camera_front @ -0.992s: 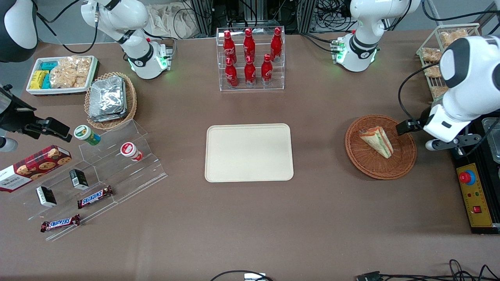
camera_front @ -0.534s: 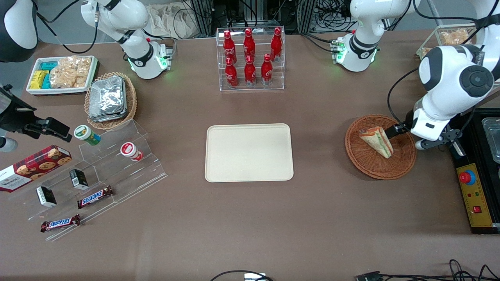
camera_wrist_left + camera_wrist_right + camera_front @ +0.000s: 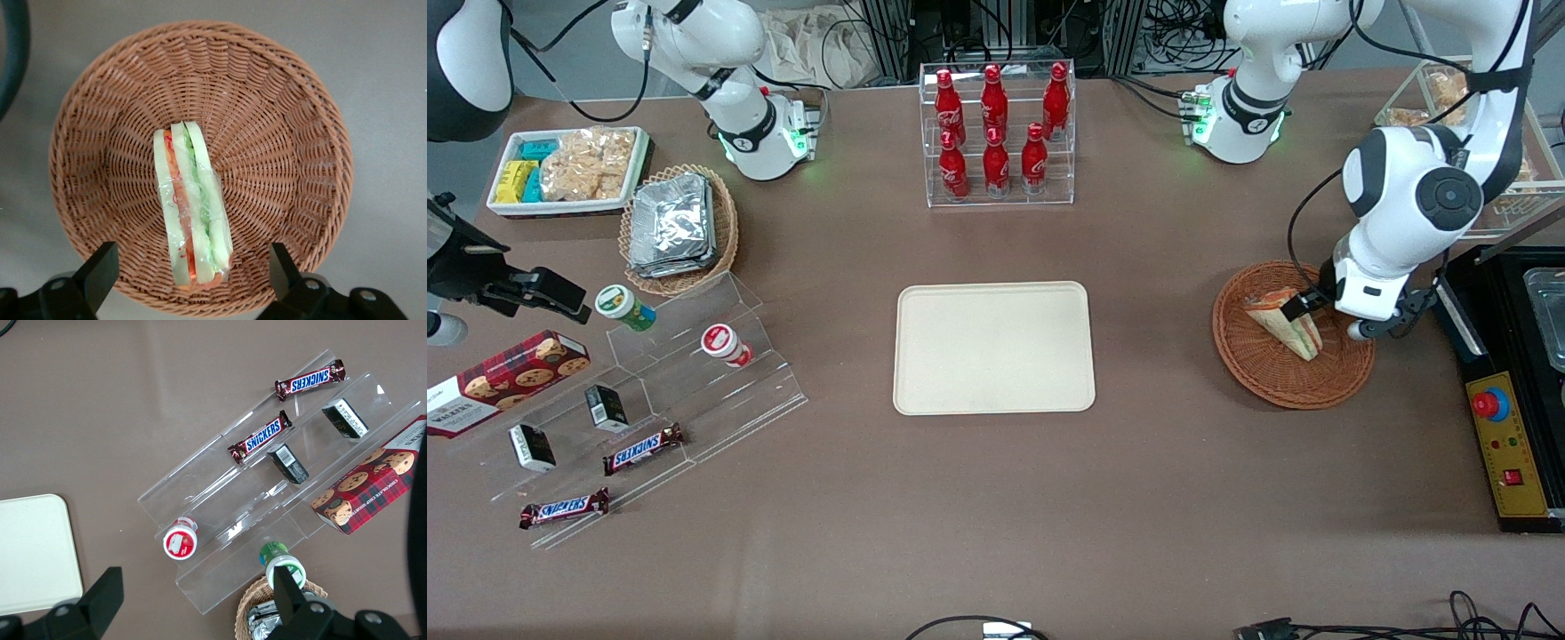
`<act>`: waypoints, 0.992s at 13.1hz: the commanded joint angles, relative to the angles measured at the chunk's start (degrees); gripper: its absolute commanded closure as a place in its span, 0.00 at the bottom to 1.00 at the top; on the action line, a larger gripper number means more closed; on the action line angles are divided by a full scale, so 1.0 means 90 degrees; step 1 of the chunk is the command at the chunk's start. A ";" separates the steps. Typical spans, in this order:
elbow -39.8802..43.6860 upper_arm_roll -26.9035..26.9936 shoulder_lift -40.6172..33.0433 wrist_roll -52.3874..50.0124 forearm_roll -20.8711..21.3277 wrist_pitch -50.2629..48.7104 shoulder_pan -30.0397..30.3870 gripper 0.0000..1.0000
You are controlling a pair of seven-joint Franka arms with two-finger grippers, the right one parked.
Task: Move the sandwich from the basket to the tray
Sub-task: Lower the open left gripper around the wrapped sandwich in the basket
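— Where is the gripper (image 3: 190,273)?

— It hangs over the basket (image 3: 1258,378), with its fingers (image 3: 99,270) spread wide apart and holding nothing.

— And the sandwich (image 3: 190,210)?

— It lies in the basket, directly below the gripper, between the two fingers but not touching them.

— And the tray (image 3: 994,348)?

— It is on the tabletop (image 3: 1156,498), well apart from the gripper, toward the parked arm's end.

Reddish-brown woven basket (image 3: 280,133), white-green-red sandwich (image 3: 191,207).
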 commanded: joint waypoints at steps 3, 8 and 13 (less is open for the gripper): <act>-0.0401 0.0019 0.0252 -0.0321 -0.0019 0.0743 -0.0076 0.00; -0.0625 0.0019 0.0516 -0.0439 -0.0009 0.1269 -0.0076 0.00; -0.0850 0.0029 0.0750 -0.0439 0.0040 0.1797 -0.0076 0.01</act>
